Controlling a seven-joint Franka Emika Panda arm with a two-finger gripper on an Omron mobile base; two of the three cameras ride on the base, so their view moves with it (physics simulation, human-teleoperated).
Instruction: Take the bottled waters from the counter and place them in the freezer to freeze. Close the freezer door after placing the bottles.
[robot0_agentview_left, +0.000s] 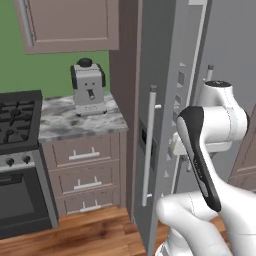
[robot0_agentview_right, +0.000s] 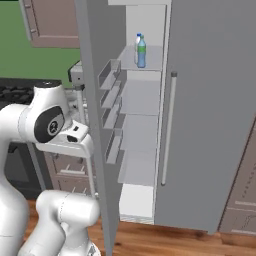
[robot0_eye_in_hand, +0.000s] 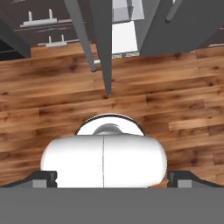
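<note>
Right base view: two bottled waters stand upright on a high freezer shelf.
One bottle is translucent white with a blue cap, one teal-tinted with a green label; both are slim plastic, long axes vertical, caps up, touching or nearly so. One freezer door stands open, a flat grey panel carrying four inner bins. One marbled stone bench holds one black-and-silver coffee machine. Jaws spread wide, holding nothing, over wooden plank floor.
</note>
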